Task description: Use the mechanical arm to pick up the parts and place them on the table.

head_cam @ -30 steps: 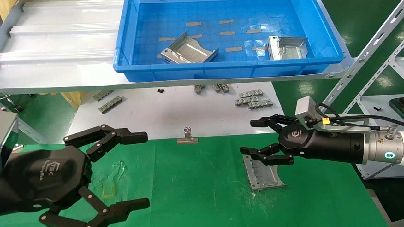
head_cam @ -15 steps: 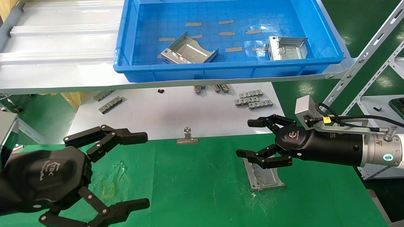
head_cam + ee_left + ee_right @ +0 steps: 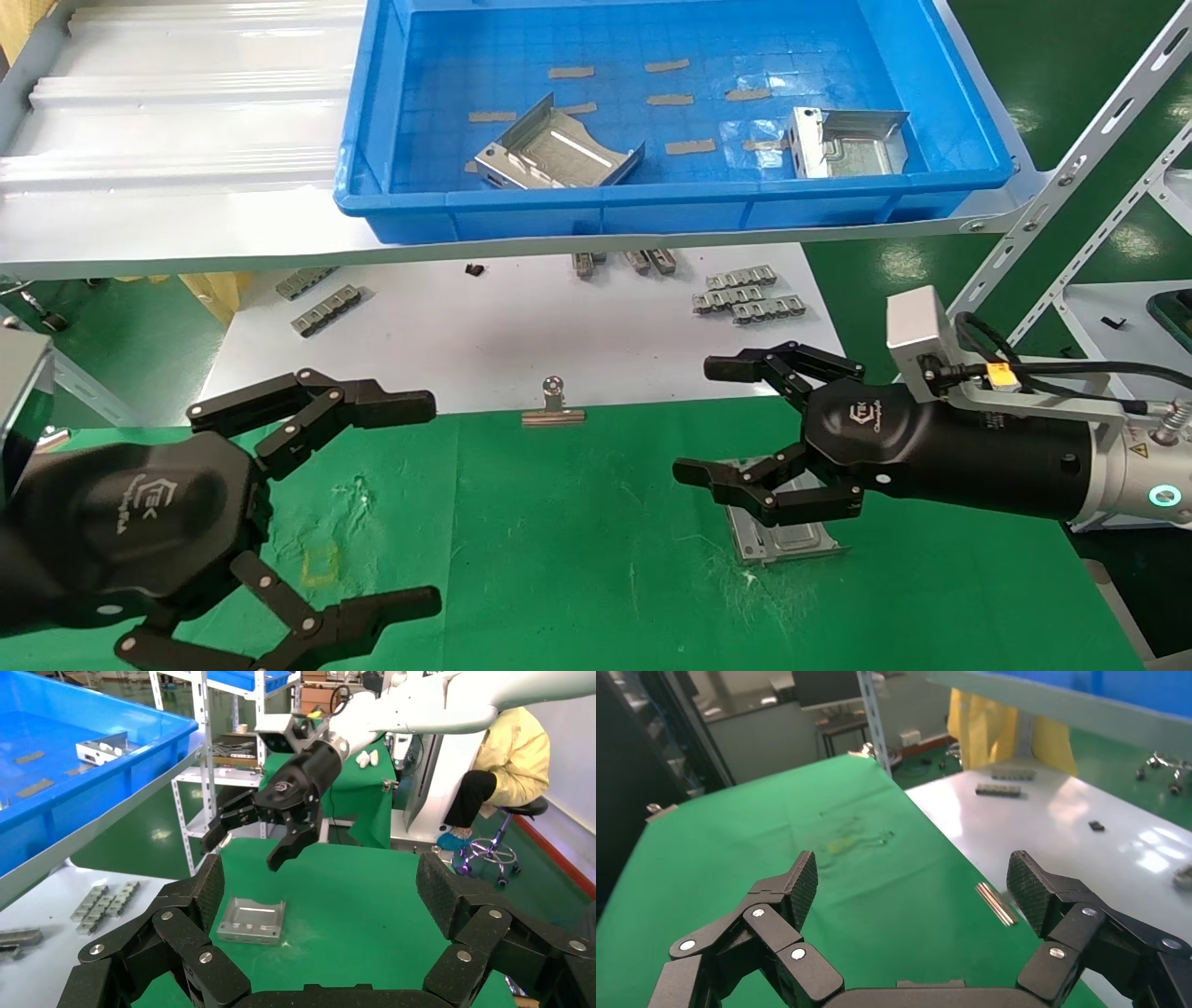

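One silver part (image 3: 780,536) lies flat on the green table (image 3: 577,559), released; it also shows in the left wrist view (image 3: 251,920). My right gripper (image 3: 700,419) is open and empty, hovering just above and left of that part, partly hiding its far side; the left wrist view shows this gripper (image 3: 244,846) above the part. Two more silver parts (image 3: 557,149) (image 3: 847,140) lie in the blue bin (image 3: 652,207). My left gripper (image 3: 424,503) is open and empty, parked over the table's front left. The right wrist view shows green cloth (image 3: 772,832), a binder clip and the edge of the white board between its own open fingers (image 3: 804,879).
The blue bin stands on a grey shelf (image 3: 168,186) at the back. Below it a white board (image 3: 521,326) carries small grey toothed strips (image 3: 745,294) (image 3: 326,308). A binder clip (image 3: 554,405) sits on the cloth's back edge. A slanted metal rack post (image 3: 1071,168) stands at the right.
My right gripper has moved left and a little up, still open and empty. The part on the table and the left arm have not moved.
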`<state>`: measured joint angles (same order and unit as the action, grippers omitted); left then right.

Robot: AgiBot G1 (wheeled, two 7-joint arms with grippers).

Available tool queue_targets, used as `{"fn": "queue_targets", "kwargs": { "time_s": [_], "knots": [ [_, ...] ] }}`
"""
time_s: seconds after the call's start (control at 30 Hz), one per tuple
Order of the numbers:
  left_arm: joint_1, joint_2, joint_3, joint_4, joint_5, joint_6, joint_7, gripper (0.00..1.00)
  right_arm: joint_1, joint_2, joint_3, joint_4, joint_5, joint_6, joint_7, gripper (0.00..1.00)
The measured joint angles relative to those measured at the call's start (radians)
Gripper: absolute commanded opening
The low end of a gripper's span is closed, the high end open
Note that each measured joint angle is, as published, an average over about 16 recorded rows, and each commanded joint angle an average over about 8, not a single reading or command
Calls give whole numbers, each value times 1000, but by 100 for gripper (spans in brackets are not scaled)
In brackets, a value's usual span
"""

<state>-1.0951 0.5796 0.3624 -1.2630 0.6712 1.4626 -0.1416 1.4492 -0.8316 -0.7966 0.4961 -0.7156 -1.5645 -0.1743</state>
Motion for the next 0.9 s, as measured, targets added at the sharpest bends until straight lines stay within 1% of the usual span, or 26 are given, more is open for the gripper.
{"fn": "queue_targets", "kwargs": {
  "time_s": [0.9],
  "knots": [
    [0,0,0,0,0,0,0,100,-263,154,362,552,-10,48,254,100]
  ]
}}
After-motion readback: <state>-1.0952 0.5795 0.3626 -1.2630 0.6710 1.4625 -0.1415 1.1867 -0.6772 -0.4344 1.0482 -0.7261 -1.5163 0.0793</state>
